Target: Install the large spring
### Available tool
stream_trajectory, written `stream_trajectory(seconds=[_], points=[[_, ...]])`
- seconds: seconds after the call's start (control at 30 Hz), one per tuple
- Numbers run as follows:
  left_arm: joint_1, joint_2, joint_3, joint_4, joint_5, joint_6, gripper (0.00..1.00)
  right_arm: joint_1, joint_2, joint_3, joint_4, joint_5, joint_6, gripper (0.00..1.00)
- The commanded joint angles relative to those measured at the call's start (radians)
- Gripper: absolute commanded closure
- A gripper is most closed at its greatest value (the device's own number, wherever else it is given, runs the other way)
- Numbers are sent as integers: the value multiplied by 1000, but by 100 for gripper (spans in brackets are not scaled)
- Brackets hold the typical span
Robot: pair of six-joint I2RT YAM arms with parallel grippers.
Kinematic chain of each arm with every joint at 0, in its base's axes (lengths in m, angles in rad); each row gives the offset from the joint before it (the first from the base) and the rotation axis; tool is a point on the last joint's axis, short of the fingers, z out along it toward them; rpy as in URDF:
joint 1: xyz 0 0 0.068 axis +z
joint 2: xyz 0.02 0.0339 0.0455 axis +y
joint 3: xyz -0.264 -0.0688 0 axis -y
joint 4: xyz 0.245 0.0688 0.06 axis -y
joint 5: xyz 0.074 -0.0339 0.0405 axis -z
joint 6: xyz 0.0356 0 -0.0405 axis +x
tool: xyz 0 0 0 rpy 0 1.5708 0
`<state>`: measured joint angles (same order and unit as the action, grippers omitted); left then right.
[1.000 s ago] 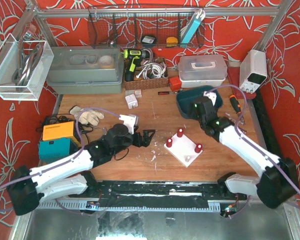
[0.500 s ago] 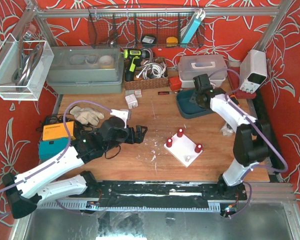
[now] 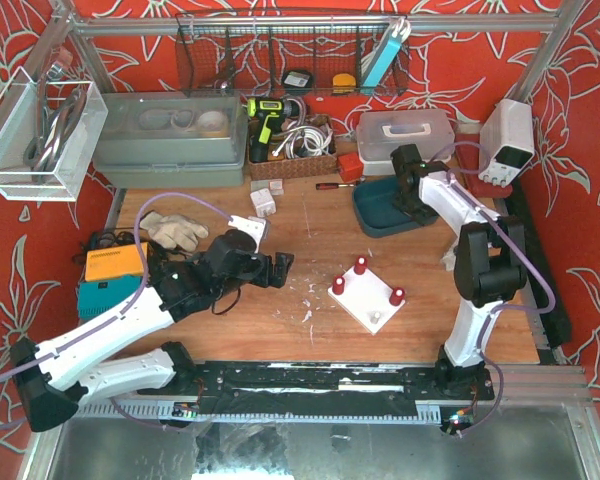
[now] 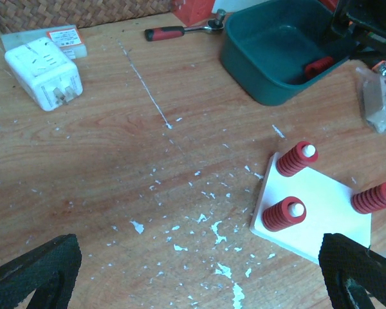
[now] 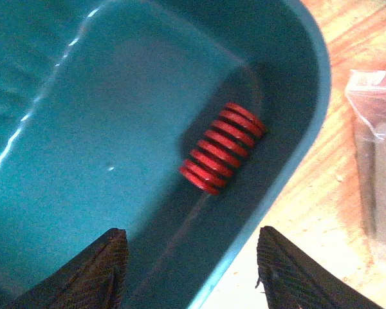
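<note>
- The right hand (image 5: 190, 248) hangs over the teal bin (image 5: 64, 129), at the upper right of the top view. Its fingers (image 5: 93, 270) stand apart with nothing between them, so it is released and grasps nothing.
- The spring (image 5: 222, 148) lies on its side on the bin floor, right of centre in the wrist view. It sits close to the bin's right wall and just ahead of the fingertips.
- The left hand (image 4: 199, 277) is spread wide and empty, high over the worktop (image 4: 116, 141) and facing the plate.
- The plate (image 3: 365, 295) sits at the middle of the top view and carries three springs (image 3: 361, 265). What looks like a bare post (image 3: 377, 318) stands at its lower corner and is probably the seat for this one.
- The hand should come down with one finger on each long side of the coil, so they close across its width and not along its axis.
- The wall is near, so there may be little room for the finger on that side. Nudging the spring toward the bin's middle first would help.
- Closing should be gentle, because a round coil can roll or pop out of the pinch.
- A grip toward one end would leave the other end free to slip over the post.
- The lift should go straight up past the rim before the hand swings toward the plate.
</note>
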<state>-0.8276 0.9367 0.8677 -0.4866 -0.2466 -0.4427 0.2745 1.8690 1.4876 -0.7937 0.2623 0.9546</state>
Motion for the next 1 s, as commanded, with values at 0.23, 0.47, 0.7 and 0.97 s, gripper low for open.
stream_trajectory(seconds=[0.23,0.47,0.7,0.97], points=[[8,45,55,25,-1,62,0,-20,54,-32,-25,-16,67,44],[8,45,54,18,0,53,0,-27,87,-30,16,-22,60,48],[8,45,56,11,-4,46,0,-28,88,-41,60,-14,-34,65],[8,40,49,17,-9,43,0,-32,122,26,30,13,-178,81]])
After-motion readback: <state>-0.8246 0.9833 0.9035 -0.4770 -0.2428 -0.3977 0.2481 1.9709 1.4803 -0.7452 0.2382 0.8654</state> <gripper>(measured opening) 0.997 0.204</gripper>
